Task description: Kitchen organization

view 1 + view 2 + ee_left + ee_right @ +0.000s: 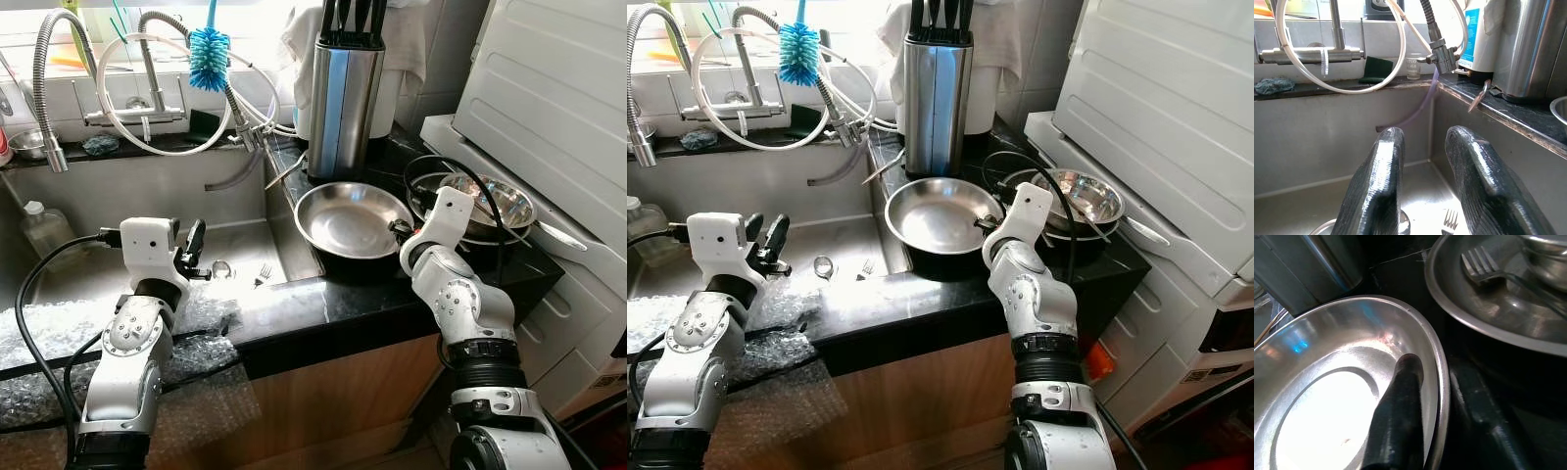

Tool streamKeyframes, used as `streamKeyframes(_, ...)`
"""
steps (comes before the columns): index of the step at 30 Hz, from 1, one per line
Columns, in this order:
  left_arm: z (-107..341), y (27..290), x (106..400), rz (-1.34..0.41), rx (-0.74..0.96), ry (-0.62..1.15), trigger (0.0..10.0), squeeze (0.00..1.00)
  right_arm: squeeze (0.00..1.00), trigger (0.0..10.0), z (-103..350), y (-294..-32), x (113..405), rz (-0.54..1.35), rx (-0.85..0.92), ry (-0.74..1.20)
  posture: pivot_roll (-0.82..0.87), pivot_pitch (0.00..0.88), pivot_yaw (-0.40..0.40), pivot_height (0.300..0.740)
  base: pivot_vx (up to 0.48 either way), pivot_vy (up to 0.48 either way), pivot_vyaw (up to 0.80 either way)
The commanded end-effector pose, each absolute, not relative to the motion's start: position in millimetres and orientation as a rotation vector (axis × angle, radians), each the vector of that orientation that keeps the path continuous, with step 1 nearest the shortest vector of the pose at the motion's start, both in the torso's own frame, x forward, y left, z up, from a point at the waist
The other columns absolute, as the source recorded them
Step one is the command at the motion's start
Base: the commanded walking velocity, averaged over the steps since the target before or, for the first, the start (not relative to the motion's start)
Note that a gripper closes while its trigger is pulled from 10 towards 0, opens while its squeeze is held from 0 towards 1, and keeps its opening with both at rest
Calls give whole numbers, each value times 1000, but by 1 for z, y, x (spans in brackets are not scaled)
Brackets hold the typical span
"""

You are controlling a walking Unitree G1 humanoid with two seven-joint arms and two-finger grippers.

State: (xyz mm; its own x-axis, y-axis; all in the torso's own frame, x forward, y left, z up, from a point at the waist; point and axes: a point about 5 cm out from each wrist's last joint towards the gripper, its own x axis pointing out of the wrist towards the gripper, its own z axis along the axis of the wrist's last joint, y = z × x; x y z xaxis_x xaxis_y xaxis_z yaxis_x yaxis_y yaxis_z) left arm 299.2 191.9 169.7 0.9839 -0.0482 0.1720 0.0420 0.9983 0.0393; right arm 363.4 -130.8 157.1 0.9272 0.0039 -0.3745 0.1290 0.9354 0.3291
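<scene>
Kitchen counter w/ a steel sink [147,186] on the robot's left and a black stone worktop [343,304] on its right. Bubble wrap [39,338] is draped over the near edge by the left arm. A white appliance [558,98] stands at far right.

At the back of the worktop stands a tall steel knife block [343,93]. Beside it, a coiled spring faucet [44,88] and white hose loop over the sink, w/ a blue bottle brush [209,54] hanging above.

A wide steel plate [353,217] sits on the worktop, just beside the sink edge. The right gripper [400,231] is at its right rim: in the right wrist view one finger [1400,416] lies inside the plate, the other outside, so the rim sits between them; cannot tell if they actually pinch it. Next to it, touching or nearly so, is a second steel dish [1488,298] holding a fork [1484,267] and a smaller bowl [500,201].

The left gripper [194,250] hovers over the sink, fingers [1378,186] apart, holding nothing. Below it on the sink floor lie a small fork [263,274] and a small round metal piece [221,267].
</scene>
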Motion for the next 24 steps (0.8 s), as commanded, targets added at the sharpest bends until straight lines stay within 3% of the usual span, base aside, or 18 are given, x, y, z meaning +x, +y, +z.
streamKeyframes(1, 166, 187, 301, -71, 53, -146, 10000, 0, 0, 0, 160, -127, 366, -44, 357, 386, -122, 0, -71, 740, 0, 0, 0)
streamKeyframes(9, 166, 188, 303, -56, 70, -143, 10000, 0, 0, 0, 169, -119, 367, 4, 425, 317, -118, 0, -71, 740, 0, 0, 0)
streamKeyframes(15, 175, 194, 306, 12, 16, -192, 10000, 0, 0, 0, 198, -106, 364, 121, 541, 77, -116, 0, -68, 740, 0, 0, 0)
streamKeyframes(22, 185, 198, 311, 58, -58, -229, 10000, 0, 0, 0, 204, -104, 361, 154, 582, -3, -111, 0, -65, 740, 0, 0, 0)
streamKeyframes(23, 187, 200, 312, 69, -91, -233, 10000, 0, 0, 2824, 204, -102, 359, 177, 578, -18, -111, 0, -64, 740, 0, 0, 0)
streamKeyframes(24, 187, 200, 312, 71, -103, -233, 10000, 0, 0, 2824, 203, -101, 358, 186, 567, -19, -111, 0, -64, 740, 0, 0, 0)
